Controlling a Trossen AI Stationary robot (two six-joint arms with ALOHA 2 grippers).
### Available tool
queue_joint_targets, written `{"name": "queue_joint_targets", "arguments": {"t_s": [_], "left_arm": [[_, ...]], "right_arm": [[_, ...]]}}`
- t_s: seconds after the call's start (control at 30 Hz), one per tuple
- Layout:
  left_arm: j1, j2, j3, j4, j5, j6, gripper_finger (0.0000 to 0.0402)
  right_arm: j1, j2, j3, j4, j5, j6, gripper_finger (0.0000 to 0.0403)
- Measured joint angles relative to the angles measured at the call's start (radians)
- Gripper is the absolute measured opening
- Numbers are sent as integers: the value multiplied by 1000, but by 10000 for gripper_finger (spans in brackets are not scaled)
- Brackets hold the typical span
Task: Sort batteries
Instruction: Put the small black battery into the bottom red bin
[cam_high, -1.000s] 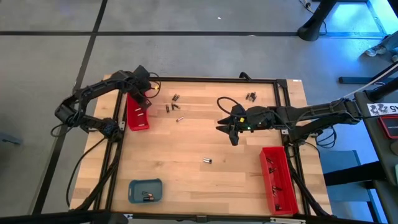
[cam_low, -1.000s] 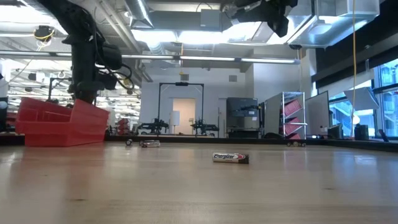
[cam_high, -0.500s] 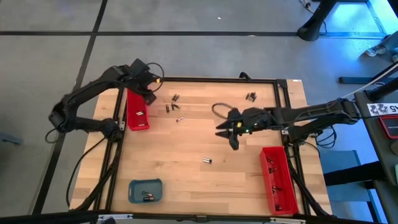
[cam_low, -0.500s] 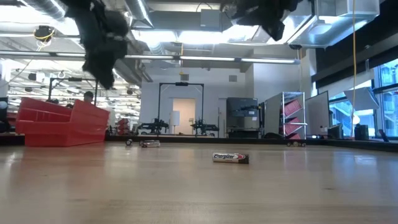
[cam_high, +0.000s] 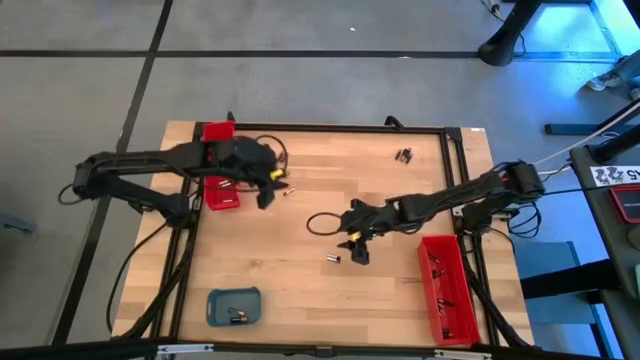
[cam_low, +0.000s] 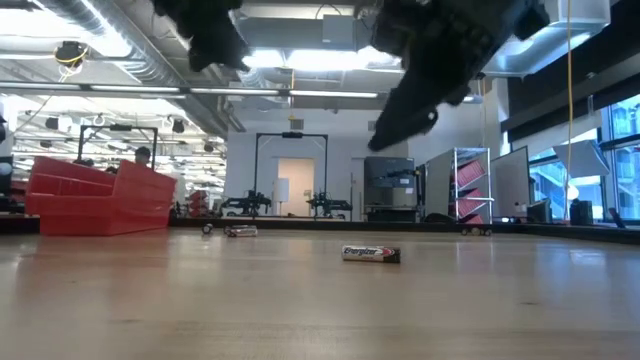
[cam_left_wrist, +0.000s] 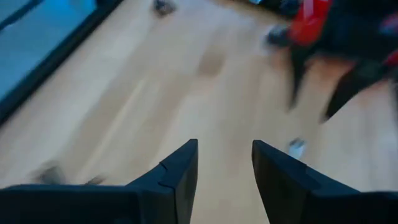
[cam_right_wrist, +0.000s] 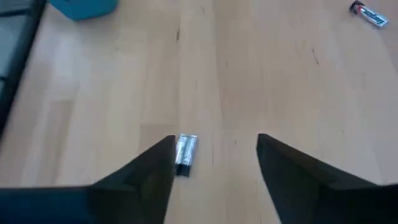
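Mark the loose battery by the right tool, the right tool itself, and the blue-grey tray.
battery (cam_right_wrist: 185, 153), right wrist view, mid-body.
right tool (cam_right_wrist: 214, 163), right wrist view, midway between fingertips.
blue-grey tray (cam_high: 219, 300), high view, left rim.

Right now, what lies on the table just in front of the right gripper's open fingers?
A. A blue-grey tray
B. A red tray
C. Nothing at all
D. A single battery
D. In the right wrist view a single battery lies on the bare wood by one finger of the open right gripper; the high view shows that gripper above the same battery, apart from the red tray and the blue-grey tray.
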Motion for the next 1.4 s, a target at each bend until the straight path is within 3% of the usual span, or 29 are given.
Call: {"name": "queue_joint_targets", "arguments": {"t_s": [0.17, 0.33, 0.4, 0.67, 0.93, 1.1, 1.4], "left_arm": [[-121, 79, 0, 119, -12, -145, 133], [-201, 190, -1, 197, -66, -244, 133], [-215, 232, -1, 239, -67, -292, 133], [-234, 375, -1, 423, -68, -462, 133], [-231, 406, -2, 459, -68, -509, 133], [-231, 406, -2, 459, -68, -515, 133], [-231, 406, -2, 459, -68, -563, 133]], "right_arm": [[-47, 17, 0, -96, 125, 96, 269], [-157, -75, 1, -263, 313, 101, 256], [-234, -111, 1, -338, 338, 104, 246], [-655, -161, 0, -618, 183, 162, 212], [-971, -134, -2, -670, 162, 228, 191], [-1056, -74, -3, -599, 158, 236, 178], [-1063, 60, -4, -565, 134, 226, 169]]}}
